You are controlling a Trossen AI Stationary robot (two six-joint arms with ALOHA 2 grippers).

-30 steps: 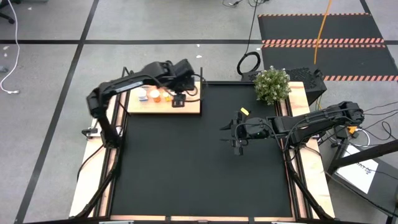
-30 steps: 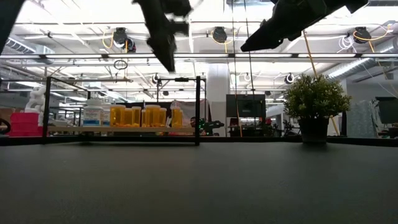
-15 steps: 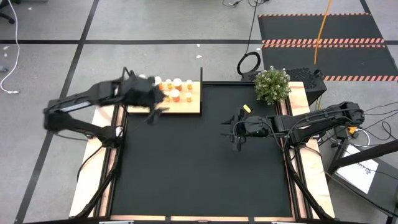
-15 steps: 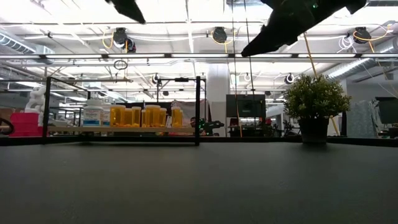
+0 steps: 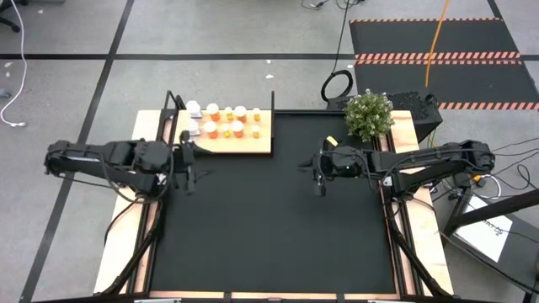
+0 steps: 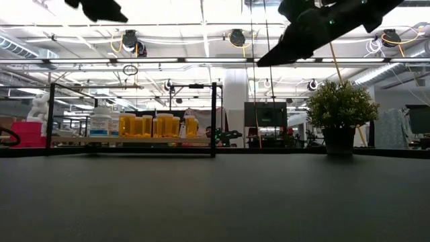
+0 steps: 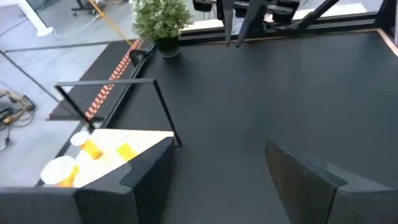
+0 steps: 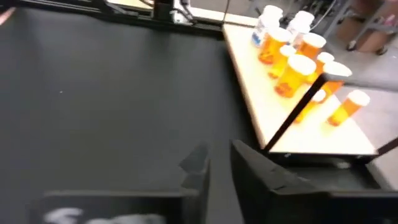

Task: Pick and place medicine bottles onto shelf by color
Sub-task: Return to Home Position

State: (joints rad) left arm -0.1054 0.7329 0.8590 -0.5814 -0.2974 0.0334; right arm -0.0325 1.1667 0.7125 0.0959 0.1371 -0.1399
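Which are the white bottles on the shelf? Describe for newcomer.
From above, the light-wood shelf sits at the top-left corner of the black mat. In the low view, the two white bottles stand at the row's left end; their neighbours are orange, they alone white with blue labels.

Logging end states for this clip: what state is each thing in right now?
medicine bottles: upright, all on the shelf.
shelf: loaded, bare at its near edge.
left gripper: open, empty, beside the shelf.
right gripper: shut, empty, above the mat.
potted plant: upright.
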